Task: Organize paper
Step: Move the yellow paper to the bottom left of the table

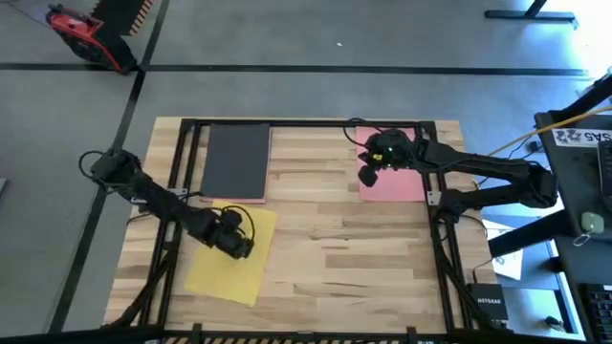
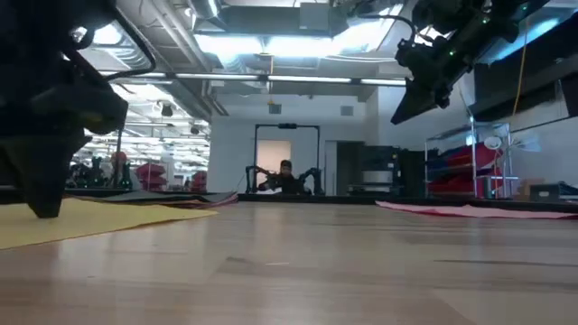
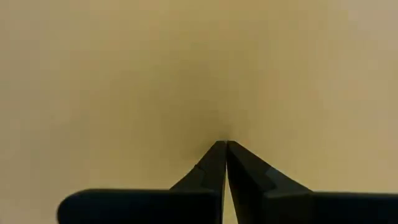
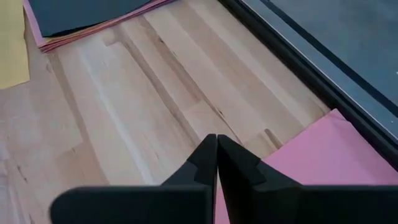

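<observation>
left tool (image 1: 236, 245): tips pinched together, pressed down on the yellow sheet (image 1: 225, 268) near its middle, nothing gripped
right tool (image 1: 368, 175): also closed and empty, hanging above the pink sheet's (image 1: 397, 182) left edge
stack (image 1: 236, 161): black on top, far-left of the table (image 1: 335, 258)
step: looks like dragging yellow toward the stack
next: steady downward pressure, slide up-table, square the edges

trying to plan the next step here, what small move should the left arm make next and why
Probably slide the yellow sheet toward the stack topped by the black sheet. The left tool is shut with its tips pressed down on the yellow sheet, which lies skewed and apart from that stack. The right tool, also shut, hangs above the edge of the pink sheet.
</observation>
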